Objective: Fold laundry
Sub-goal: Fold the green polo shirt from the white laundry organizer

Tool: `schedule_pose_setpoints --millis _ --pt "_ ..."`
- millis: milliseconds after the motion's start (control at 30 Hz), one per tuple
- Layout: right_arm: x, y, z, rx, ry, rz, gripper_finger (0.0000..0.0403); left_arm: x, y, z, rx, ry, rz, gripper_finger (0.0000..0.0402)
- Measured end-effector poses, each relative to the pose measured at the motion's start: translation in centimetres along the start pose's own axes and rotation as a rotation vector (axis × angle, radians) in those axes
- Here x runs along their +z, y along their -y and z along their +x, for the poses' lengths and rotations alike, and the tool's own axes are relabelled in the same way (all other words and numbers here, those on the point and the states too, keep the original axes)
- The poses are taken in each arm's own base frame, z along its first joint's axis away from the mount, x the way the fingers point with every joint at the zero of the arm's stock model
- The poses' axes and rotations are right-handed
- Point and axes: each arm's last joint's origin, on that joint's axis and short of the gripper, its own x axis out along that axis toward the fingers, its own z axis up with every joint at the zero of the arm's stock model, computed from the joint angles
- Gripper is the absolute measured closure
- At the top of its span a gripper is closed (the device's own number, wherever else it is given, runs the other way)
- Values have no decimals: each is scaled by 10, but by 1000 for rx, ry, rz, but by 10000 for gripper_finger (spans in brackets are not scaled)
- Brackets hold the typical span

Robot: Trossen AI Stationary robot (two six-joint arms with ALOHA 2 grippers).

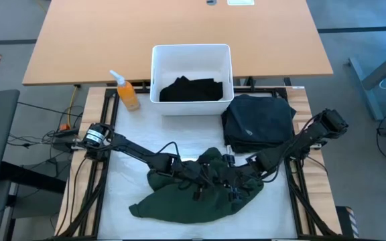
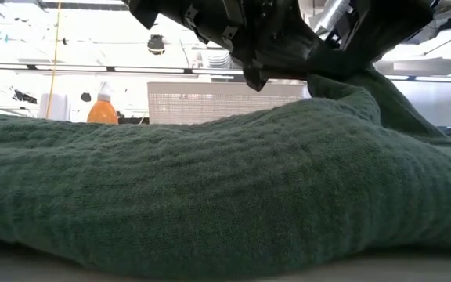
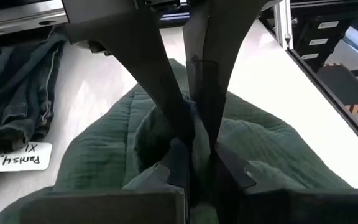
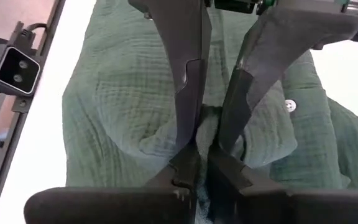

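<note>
left gripper: jaws pinched (low, mid-table) | right gripper: jaws pinched

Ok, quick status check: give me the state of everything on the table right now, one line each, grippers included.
Green shirt: crumpled, unfolded, pinched by both grippers.
Left gripper: shut on a fold of the green shirt.
Right gripper: shut on a fold of the green shirt.
Dark garment: folded, lying right of the bin.
Black garment: heaped inside the white bin.
Orange bottle: upright, left of the bin.
</note>
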Motion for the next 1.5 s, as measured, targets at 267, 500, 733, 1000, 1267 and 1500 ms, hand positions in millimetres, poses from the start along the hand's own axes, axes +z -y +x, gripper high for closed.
schedule_pose_setpoints --millis 267,500,733,1000,1267,1500 --pt "21 -3 -22 -46 -69 -20 344 22 -1 -22 46 23 54 384" --pt "41 -14 -51 -117 -48 -52 342 58 5 -84 127 -1 137 394" --pt "28 -18 -70 -317 -159 -104 323 70 30 -153 208 -97 115 399" --pt "-2 -36 -62 -338 -172 11 237 48 83 -201 288 -165 107 399" --pt "-23 -58 -48 -255 -92 95 161 18 109 -211 340 -162 65 400" --pt "-28 -73 -45 -166 -17 149 158 8 117 -214 321 -154 8 401"
